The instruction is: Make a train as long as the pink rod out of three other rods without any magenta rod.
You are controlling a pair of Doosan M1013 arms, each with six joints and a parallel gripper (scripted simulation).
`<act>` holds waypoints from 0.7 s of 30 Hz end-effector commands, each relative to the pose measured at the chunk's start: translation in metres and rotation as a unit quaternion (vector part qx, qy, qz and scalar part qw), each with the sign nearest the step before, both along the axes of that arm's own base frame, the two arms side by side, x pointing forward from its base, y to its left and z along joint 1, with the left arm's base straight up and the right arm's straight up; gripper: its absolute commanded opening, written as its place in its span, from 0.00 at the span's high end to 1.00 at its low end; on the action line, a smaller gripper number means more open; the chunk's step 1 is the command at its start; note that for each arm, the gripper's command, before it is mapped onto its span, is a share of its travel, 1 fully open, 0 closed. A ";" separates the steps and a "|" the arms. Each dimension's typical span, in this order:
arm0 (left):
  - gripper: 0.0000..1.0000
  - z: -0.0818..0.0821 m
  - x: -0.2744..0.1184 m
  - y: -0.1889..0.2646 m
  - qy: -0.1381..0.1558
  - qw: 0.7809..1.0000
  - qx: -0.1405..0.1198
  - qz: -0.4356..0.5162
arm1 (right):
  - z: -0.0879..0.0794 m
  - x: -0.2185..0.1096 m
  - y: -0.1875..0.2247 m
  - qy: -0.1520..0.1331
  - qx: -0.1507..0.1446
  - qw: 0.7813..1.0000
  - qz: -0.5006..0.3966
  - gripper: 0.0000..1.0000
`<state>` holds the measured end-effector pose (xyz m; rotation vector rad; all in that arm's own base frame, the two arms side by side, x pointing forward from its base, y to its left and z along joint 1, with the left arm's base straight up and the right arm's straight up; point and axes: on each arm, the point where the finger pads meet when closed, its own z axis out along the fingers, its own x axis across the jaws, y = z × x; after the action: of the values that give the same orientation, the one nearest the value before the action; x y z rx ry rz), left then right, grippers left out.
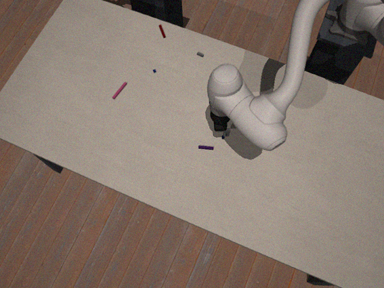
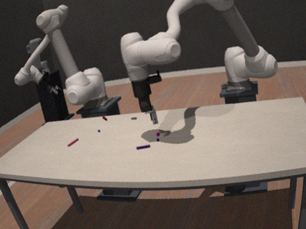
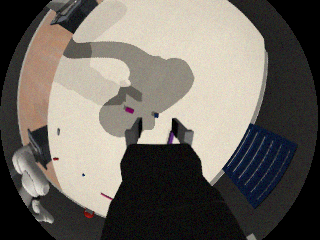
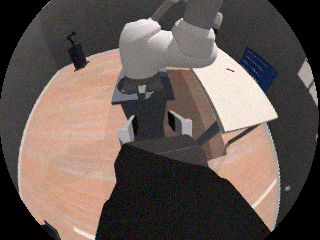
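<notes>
A purple rod (image 1: 206, 147) (image 2: 143, 147) (image 3: 171, 138) lies flat near the table's middle. A blue rod (image 1: 222, 137) (image 2: 157, 139) (image 3: 156, 115) lies a little apart from its end. A magenta rod (image 2: 158, 134) (image 3: 129, 110) lies behind that blue rod, hidden in the top view. My left gripper (image 2: 154, 119) (image 3: 157, 123) is open and empty above the blue rod. The pink rod (image 1: 119, 90) (image 2: 73, 142), a second blue rod (image 1: 154, 71) (image 2: 99, 130), the grey rod (image 1: 200, 54) (image 2: 133, 118) and the red rod (image 1: 162, 31) (image 2: 104, 118) lie separately. My right gripper (image 4: 152, 119) is open and empty, off the table.
The left arm reaches over the table (image 1: 296, 198) (image 2: 225, 153) from its back right side in the exterior view, its shadow falling around the blue and magenta rods. The right arm stands folded behind the back left. The red rod lies close to the table's back edge.
</notes>
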<state>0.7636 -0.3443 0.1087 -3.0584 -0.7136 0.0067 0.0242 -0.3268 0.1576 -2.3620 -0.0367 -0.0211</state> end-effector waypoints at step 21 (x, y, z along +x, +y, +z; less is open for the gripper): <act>0.00 0.004 0.005 -0.007 -0.003 0.999 0.001 -0.049 | 0.001 0.001 0.003 -0.006 0.003 1.000 -0.004 0.00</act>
<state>0.7645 -0.3466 0.1095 -3.0732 -0.6487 0.0058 0.0242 -0.3268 0.1576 -2.3620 -0.0367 -0.0211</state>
